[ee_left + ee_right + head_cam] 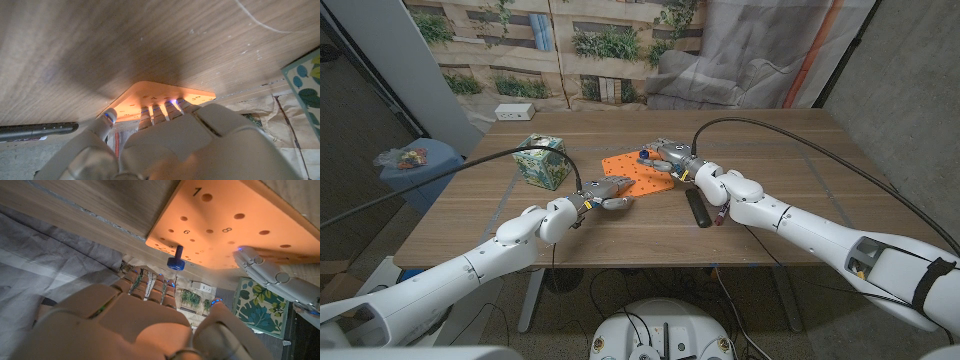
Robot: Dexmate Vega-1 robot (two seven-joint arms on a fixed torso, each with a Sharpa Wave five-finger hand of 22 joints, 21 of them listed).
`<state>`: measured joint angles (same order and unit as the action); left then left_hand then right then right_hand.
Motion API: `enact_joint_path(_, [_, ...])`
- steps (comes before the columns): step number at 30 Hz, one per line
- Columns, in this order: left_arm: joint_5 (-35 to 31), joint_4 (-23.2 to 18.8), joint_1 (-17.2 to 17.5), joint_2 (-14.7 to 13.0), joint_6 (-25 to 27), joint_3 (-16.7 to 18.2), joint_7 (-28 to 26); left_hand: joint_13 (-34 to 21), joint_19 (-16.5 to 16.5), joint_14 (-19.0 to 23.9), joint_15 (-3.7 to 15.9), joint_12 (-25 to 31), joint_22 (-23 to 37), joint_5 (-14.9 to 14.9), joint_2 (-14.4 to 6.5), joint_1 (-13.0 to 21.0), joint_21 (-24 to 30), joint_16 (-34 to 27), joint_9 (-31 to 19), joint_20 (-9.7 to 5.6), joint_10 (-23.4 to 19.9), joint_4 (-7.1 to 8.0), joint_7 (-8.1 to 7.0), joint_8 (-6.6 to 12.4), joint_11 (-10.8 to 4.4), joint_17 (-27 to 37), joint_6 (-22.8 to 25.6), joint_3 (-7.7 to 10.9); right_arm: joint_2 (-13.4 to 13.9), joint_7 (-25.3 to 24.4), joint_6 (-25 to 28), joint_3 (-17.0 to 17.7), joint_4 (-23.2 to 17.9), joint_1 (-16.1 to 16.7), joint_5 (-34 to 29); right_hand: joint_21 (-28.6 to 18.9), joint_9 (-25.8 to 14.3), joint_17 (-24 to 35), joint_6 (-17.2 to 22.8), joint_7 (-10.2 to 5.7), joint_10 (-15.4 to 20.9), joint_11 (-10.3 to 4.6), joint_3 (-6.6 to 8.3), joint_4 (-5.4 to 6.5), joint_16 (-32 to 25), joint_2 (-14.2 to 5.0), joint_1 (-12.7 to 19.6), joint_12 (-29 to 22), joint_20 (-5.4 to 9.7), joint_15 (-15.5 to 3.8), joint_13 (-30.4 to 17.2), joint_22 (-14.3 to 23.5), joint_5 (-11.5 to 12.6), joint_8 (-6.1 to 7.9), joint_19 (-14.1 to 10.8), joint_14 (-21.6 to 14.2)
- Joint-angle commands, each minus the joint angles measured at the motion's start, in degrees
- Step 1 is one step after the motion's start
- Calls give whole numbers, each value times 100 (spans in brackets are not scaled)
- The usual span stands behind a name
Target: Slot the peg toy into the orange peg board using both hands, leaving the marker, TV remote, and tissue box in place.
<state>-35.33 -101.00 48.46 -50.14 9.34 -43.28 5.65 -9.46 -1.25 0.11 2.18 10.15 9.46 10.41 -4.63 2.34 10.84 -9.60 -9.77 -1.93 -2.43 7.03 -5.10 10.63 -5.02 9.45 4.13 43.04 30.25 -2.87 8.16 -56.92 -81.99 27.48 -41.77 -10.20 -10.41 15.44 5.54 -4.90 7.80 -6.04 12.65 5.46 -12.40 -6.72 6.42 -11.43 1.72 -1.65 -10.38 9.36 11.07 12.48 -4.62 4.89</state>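
Observation:
The orange peg board lies flat mid-table. A blue peg toy stands in one of its holes near the far right corner, also seen as the blue peg. My right hand hovers just beside the peg with fingers spread, its fingertips a little short of the peg's knob. My left hand rests its fingertips on the board's near edge, and its fingers lie on the board. It grips nothing.
The tissue box stands left of the board, close to my left forearm. A black TV remote and a marker lie right of the board, under my right wrist. A white power strip sits at the far left edge.

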Motion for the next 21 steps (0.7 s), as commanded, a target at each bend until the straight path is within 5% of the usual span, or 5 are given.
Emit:
enact_joint_path(1, [12,7,-2,16,-3,-16,44,-31,71,249,313,29,34,-14,-537,50,16,-50,-35,-944,-221,-2,117,21,48,23,184,47,-58,73,23,-89,74,-43,-89,-26,-1,12,44,-3,26,-36,28,12,-1,14,7,21,1,1,-7,14,35,-2,22,-15])
enact_joint_path(21, [35,52,-26,36,-32,-21,25,-31,80,260,318,33,34,-17,-529,39,17,-54,-35,-943,-233,8,116,22,48,25,190,60,-79,218,123,-166,115,-105,-147,-28,-2,-24,173,-41,96,-85,31,36,0,17,-72,17,-20,11,-10,14,41,6,40,-26])
